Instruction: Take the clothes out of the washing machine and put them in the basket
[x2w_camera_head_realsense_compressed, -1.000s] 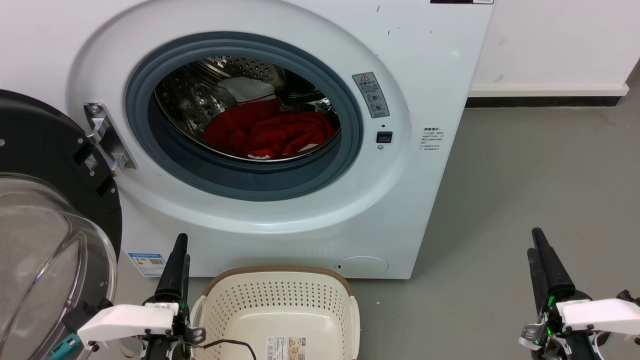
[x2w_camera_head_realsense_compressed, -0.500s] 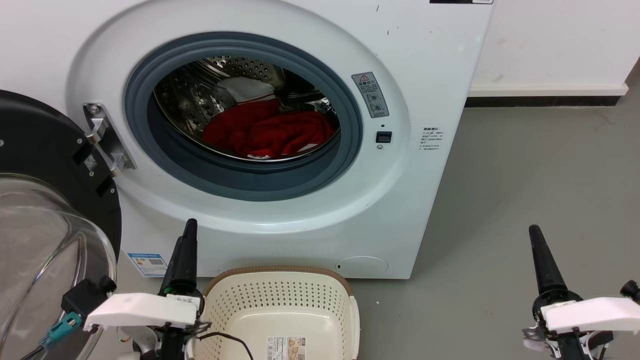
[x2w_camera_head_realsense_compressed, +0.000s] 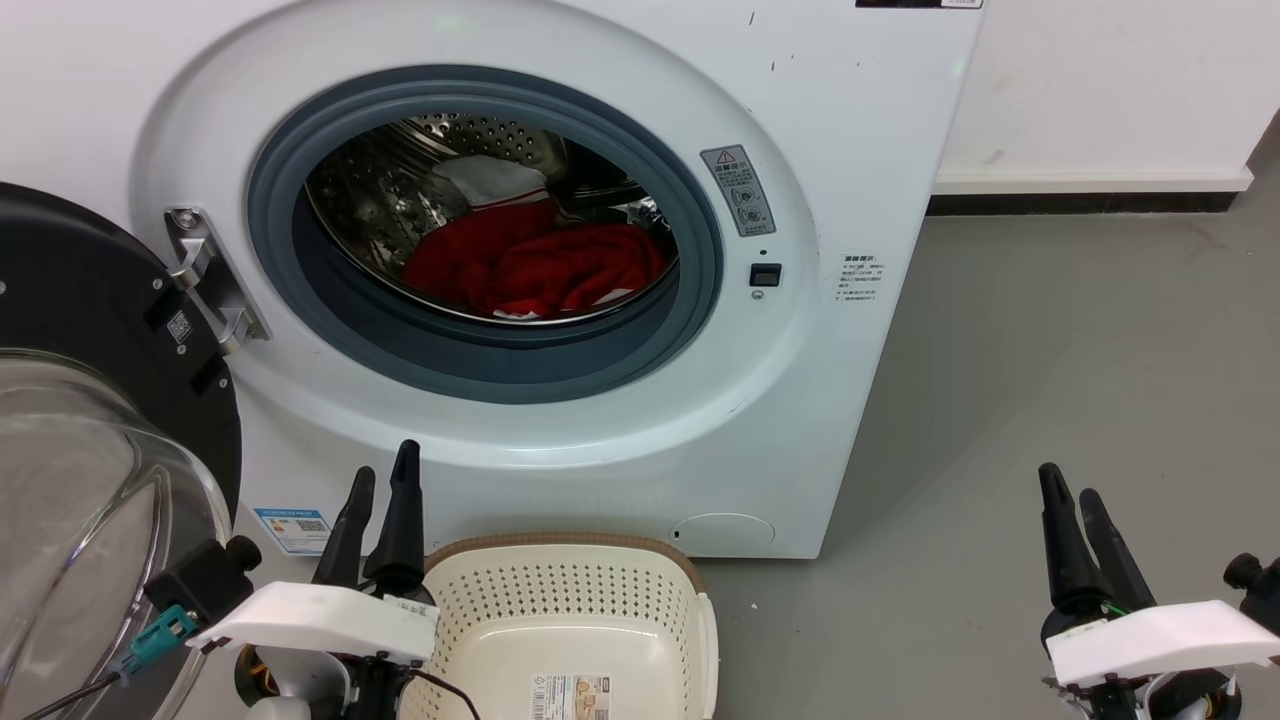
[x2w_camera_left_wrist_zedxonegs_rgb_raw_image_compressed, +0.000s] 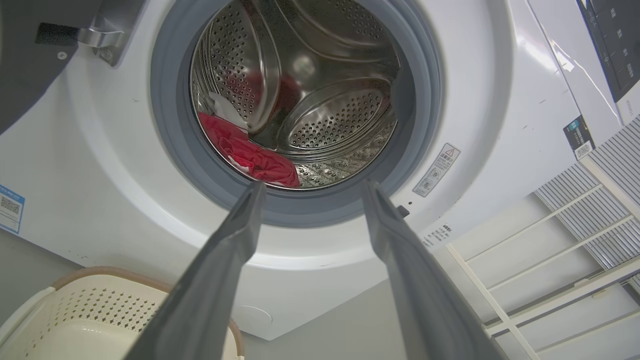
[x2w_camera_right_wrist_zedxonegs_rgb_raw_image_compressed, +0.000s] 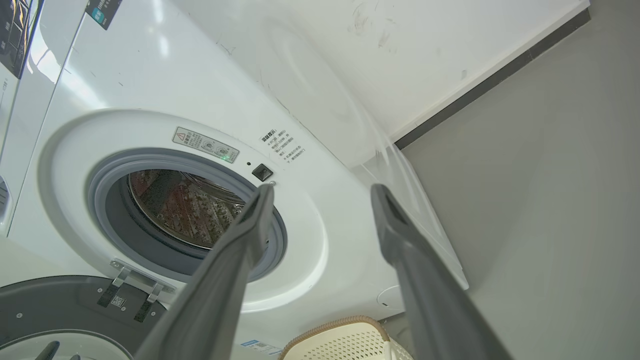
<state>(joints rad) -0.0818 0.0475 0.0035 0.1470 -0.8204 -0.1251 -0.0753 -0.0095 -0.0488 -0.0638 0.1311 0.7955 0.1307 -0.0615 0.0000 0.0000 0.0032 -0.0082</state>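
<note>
The clothes (x2w_camera_head_realsense_compressed: 540, 265) are seen lying inside the perforated steel drum (x2w_camera_head_realsense_compressed: 370, 200) of the washing machine (x2w_camera_head_realsense_compressed: 860, 130), heaped on its lower part: a bright red mass, with a white panel (x2w_camera_head_realsense_compressed: 495, 180) raised against the back wall of the drum. How many garments make up the heap cannot be told. In the left wrist view the red fabric (x2w_camera_left_wrist_zedxonegs_rgb_raw_image_compressed: 250, 160) is seen low in the drum, just behind the grey rubber rim (x2w_camera_left_wrist_zedxonegs_rgb_raw_image_compressed: 170, 125). The black-framed glass door (x2w_camera_head_realsense_compressed: 100, 300) is swung fully open to the robot's left, hung on a metal hinge (x2w_camera_head_realsense_compressed: 210, 275). The basket (x2w_camera_head_realsense_compressed: 560, 545) is set on the grey floor (x2w_camera_head_realsense_compressed: 1050, 350), just in front of the machine's base and below the porthole; a paper label (x2w_camera_head_realsense_compressed: 572, 695) is noted on its inside bottom, and no fabric is seen in the part that shows. The left gripper (x2w_camera_head_realsense_compressed: 383, 463) is held just beside the basket's left corner, fingers pointed up at the machine front, parted with nothing between them. The right gripper (x2w_camera_head_realsense_compressed: 1066, 483) is held over bare floor, well apart from the machine's right side, fingers likewise parted and empty. A white wall (x2w_camera_head_realsense_compressed: 1100, 80) with a dark skirting strip (x2w_camera_head_realsense_compressed: 1080, 203) is recorded behind.
</note>
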